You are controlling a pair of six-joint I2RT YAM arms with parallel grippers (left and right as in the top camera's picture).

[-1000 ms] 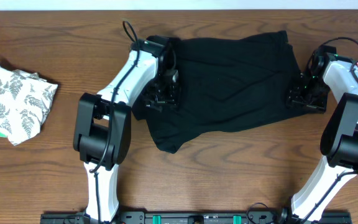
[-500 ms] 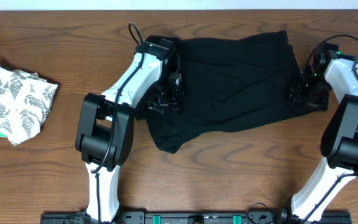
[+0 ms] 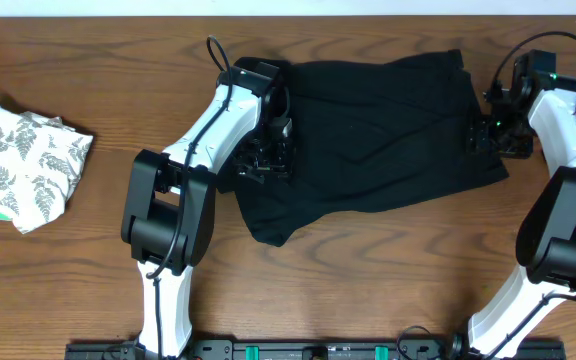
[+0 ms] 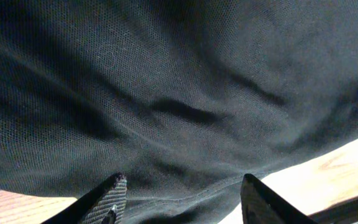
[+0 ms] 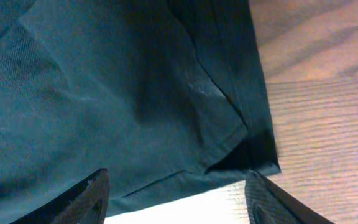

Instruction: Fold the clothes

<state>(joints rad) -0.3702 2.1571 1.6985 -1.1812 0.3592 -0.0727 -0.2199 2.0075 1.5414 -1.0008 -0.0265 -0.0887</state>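
Now | left end effector (image 4: 183, 182) spread over black garment (image 3: 378, 130) | right end effector (image 5: 176, 175) spread at its hem

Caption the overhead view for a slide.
Left gripper and right gripper, jaws open, at opposite sides of the black garment on the wooden table; fern-print cloth bunched at far left.

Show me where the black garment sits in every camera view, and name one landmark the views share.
Overhead: black garment spread at upper centre.
Left wrist: black garment fills nearly the whole picture, hem along the bottom.
Right wrist: black garment covers left and centre, its corner at lower right.
Shared landmark: the wooden table, seen at the left wrist's bottom corners and the right wrist's right side.
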